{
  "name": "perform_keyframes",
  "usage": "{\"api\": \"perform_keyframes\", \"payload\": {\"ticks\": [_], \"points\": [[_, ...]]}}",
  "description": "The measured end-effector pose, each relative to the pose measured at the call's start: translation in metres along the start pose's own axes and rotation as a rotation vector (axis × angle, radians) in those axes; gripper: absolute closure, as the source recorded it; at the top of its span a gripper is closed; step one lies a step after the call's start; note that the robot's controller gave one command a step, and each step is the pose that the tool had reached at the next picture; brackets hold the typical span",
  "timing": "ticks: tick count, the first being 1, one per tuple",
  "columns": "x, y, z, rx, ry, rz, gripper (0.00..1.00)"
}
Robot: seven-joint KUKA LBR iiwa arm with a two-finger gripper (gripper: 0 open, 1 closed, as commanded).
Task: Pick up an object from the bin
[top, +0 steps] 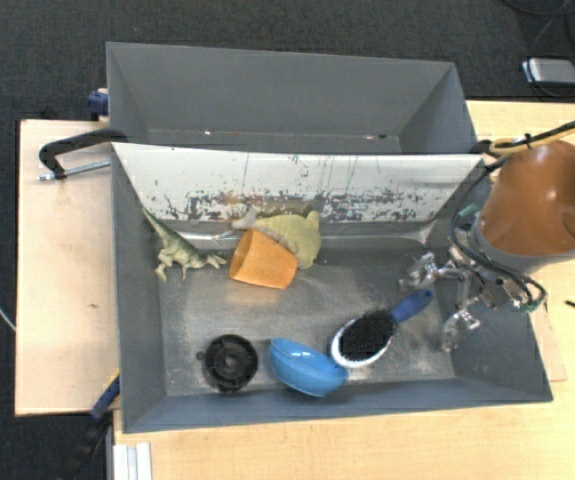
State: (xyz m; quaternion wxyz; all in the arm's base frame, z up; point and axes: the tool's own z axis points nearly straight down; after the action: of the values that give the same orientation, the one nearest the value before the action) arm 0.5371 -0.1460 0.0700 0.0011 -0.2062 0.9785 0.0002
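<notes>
My gripper (pixel 440 300) hangs low over the right side of the bin, open, with nothing between its fingers. One metal fingertip (pixel 424 267) is toward the back and the other toward the front. Just left of it lies a hairbrush (pixel 367 336) with black bristles in a white oval head. The brush's blue handle (pixel 411 307) points up and right, and its end reaches the gap between my fingers. I cannot tell whether a finger touches it. A blue bowl-like shell (pixel 307 367) lies beside the brush head near the front wall.
A black round cap (pixel 230 359) sits at the front left. Near the back wall lie an orange cup (pixel 263 260) on its side, a pale yellow-green lump (pixel 297 234) behind it and a small tan dinosaur figure (pixel 181 256). The arm's orange cover hangs over the right rim.
</notes>
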Motion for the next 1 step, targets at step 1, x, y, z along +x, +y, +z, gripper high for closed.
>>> {"api": "perform_keyframes", "payload": {"ticks": [1], "points": [[-0.0025,0.0007,-0.0022,0.002,-0.004,-0.004,1.00]]}}
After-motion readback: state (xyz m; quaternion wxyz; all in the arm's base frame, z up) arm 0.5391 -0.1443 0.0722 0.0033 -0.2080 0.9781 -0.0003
